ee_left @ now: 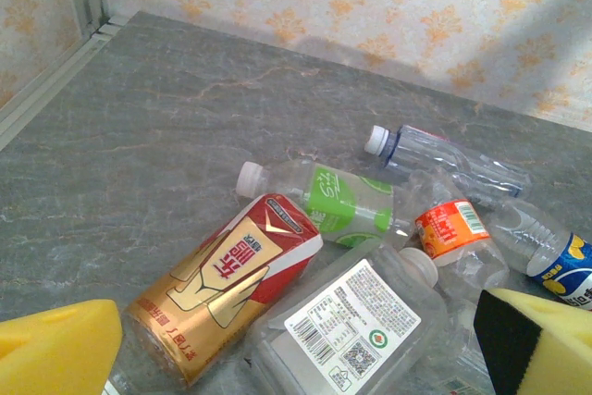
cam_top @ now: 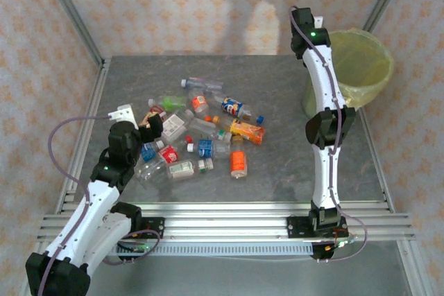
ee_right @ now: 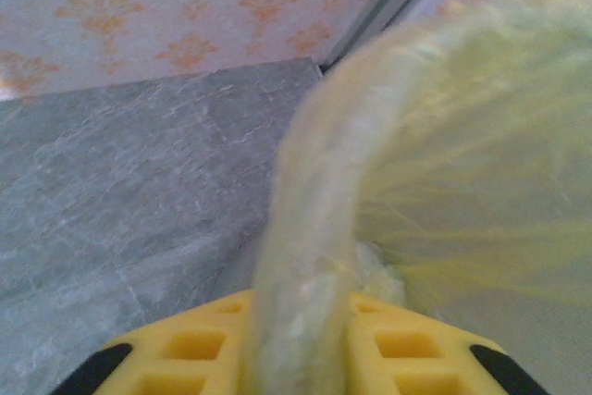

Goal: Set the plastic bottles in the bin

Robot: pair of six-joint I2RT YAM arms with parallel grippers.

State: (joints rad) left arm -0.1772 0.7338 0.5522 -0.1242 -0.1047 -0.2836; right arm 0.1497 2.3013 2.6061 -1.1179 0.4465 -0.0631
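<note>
From above, the left gripper (cam_top: 149, 125) hangs at the left edge of the bottles (cam_top: 201, 136) heaped mid-worktop (cam_top: 277, 185). The right gripper (cam_top: 312, 29) is at the left rim of the bin (cam_top: 357, 67), which stands at the far right corner.

Left wrist view: jaws wide apart, with a red-and-gold bottle (ee_left: 227, 289) and a white-labelled bottle (ee_left: 356, 321) lying just ahead.

Right wrist view: jaws together — clamped on the bin's bag-lined rim.

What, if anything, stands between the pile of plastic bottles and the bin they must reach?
The right arm does: it stretches up the table between the plastic bottles and the bin, with the right pincer shut on the bin's bag rim. Nothing else visible lies between them.
</note>
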